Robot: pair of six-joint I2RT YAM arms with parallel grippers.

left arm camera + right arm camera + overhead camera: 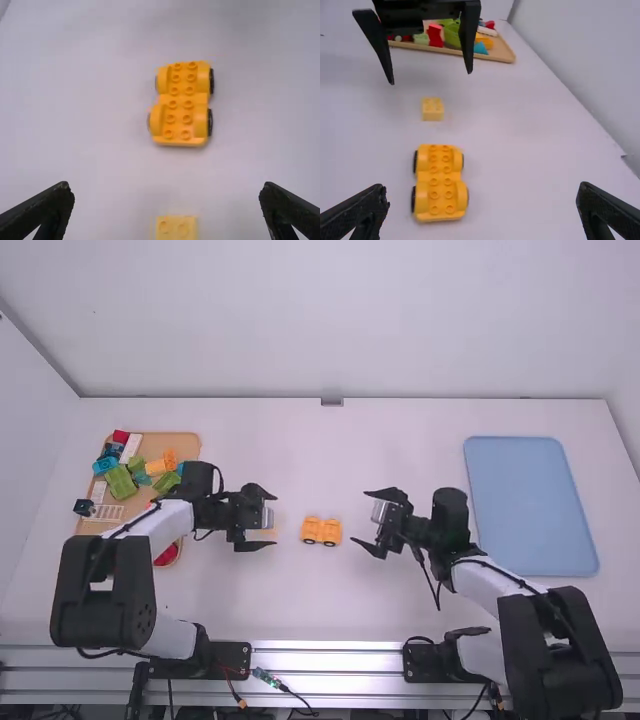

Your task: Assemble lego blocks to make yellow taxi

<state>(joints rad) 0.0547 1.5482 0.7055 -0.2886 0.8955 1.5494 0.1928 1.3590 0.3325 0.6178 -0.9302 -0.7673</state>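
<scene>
An orange-yellow wheeled car base (321, 531) lies mid-table between the two grippers; its studs face up in the left wrist view (181, 102) and right wrist view (439, 182). My left gripper (275, 519) stands open left of it, over a pale yellow block (262, 535). In the left wrist view the block (176, 228) is between and below the spread fingers of the gripper (167, 192). The block (432, 109) lies apart from the car base. My right gripper (359, 516) is open right of the base, nothing between its fingers (482, 195).
A wooden tray (183, 446) of assorted bricks, red, green, blue, white and orange, stands at the left, partly behind the left arm. A blue tray (531, 504) lies at the right, beyond the right arm.
</scene>
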